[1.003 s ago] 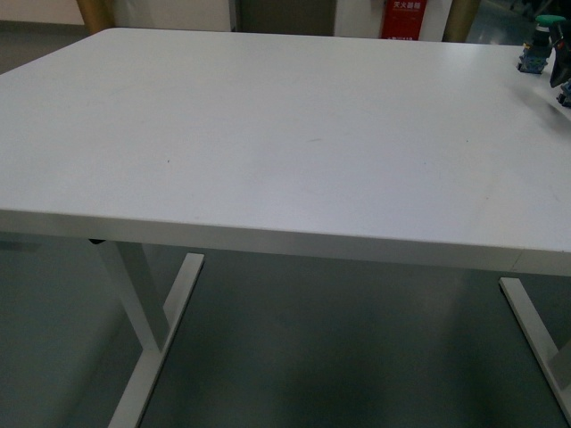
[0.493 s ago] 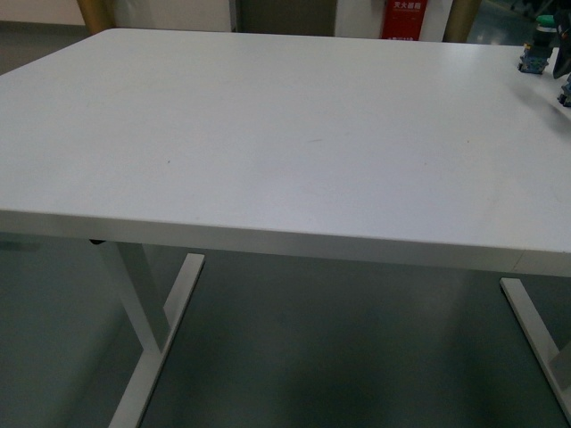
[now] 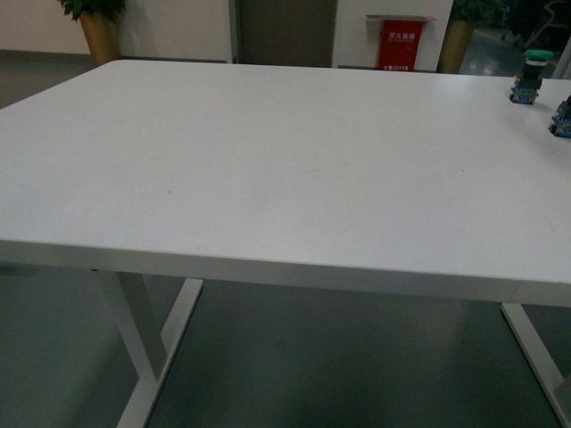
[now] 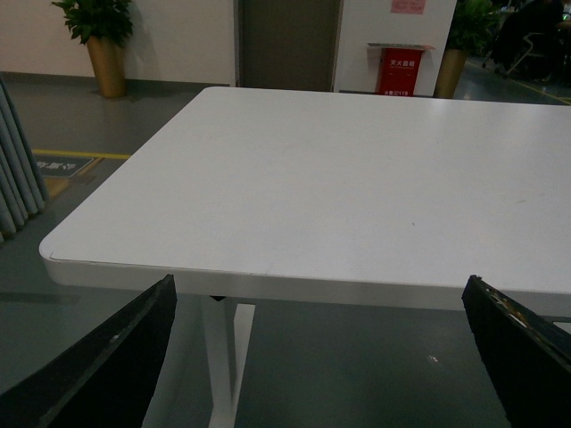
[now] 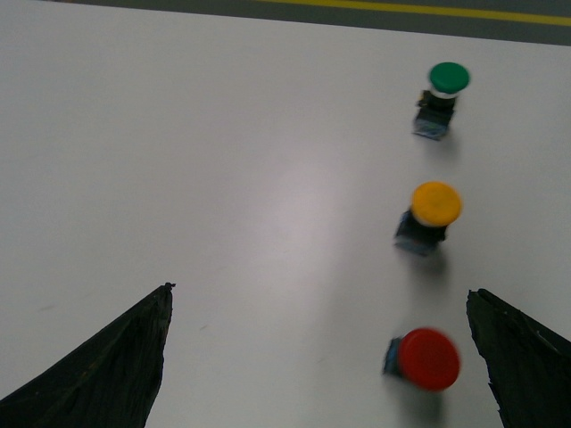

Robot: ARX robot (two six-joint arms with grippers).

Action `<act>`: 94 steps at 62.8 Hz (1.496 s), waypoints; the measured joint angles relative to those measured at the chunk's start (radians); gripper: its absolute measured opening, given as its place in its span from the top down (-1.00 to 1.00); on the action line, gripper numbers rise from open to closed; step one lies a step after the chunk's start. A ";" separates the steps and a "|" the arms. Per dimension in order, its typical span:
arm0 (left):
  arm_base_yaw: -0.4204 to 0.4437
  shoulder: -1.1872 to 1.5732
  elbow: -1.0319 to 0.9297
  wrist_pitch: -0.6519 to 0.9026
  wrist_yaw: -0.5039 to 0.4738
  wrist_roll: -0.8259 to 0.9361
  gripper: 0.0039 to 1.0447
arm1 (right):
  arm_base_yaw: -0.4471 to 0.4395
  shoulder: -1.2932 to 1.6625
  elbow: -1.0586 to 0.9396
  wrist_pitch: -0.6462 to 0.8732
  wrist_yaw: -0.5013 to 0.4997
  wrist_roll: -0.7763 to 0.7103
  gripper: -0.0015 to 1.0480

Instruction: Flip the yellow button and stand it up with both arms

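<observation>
1. My right gripper hung wide open above the white table, holding nothing.
2. The yellow button stood cap-up between a green button and a red button, 3 in a row, apart from each other, ahead of my right fingers.
3. My left gripper hung wide open off the table's near edge, empty.

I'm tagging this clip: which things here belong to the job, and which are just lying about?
Belong to the job:
yellow button
left gripper, open
right gripper, open

Lying about:
green button
red button
white table
</observation>
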 joint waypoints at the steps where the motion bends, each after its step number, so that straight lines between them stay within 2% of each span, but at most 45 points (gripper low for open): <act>1: 0.000 0.000 0.000 0.000 0.000 0.000 -0.89 | -0.003 -0.042 -0.039 0.004 -0.024 0.006 -0.87; 9: 0.000 0.000 0.000 0.000 0.000 0.000 -0.89 | -0.033 -0.258 -0.228 0.008 -0.148 0.056 -0.87; 14: 0.000 0.000 0.000 0.000 0.000 0.000 -0.89 | -0.090 -0.418 -0.359 0.014 -0.250 0.118 -0.87; 21: 0.000 0.000 0.000 0.000 0.000 0.000 -0.89 | -0.150 -0.546 -0.468 0.017 -0.299 0.165 -0.87; 23: 0.000 0.000 0.000 0.000 0.000 0.000 -0.89 | -0.152 -0.583 -0.512 0.065 -0.266 0.169 -0.83; 25: 0.000 0.000 0.000 0.000 0.000 0.000 -0.89 | -0.138 -0.647 -0.612 0.231 -0.134 0.157 -0.70; 29: 0.000 0.000 0.000 0.000 0.000 0.000 -0.89 | -0.115 -0.745 -0.771 0.463 0.024 0.148 -0.50; 34: 0.000 0.000 0.000 0.000 0.000 0.000 -0.89 | -0.071 -0.875 -0.951 0.642 0.135 0.140 -0.23; 37: 0.000 0.000 0.000 0.000 0.000 0.000 -0.89 | -0.028 -0.955 -1.053 0.686 0.185 0.137 -0.02; 42: 0.000 0.000 0.000 0.000 0.000 0.000 -0.89 | 0.014 -1.022 -1.155 0.721 0.211 0.134 0.25; 54: 0.000 0.000 0.000 0.000 0.000 0.000 -0.89 | 0.066 -1.100 -1.326 0.772 0.267 0.133 0.93; 58: 0.000 0.000 0.000 0.000 0.000 0.000 -0.89 | 0.085 -1.131 -1.357 0.783 0.285 0.130 0.93; 61: 0.000 0.000 0.000 0.000 0.000 0.000 -0.89 | 0.132 -1.155 -1.384 0.789 0.358 0.130 0.93; 66: 0.000 0.000 0.000 0.000 0.000 0.000 -0.89 | 0.175 -1.186 -1.423 0.798 0.369 0.130 0.93; 94: 0.000 0.000 0.000 0.000 0.000 0.000 -0.89 | 0.182 -1.331 -1.561 0.790 0.377 0.130 0.93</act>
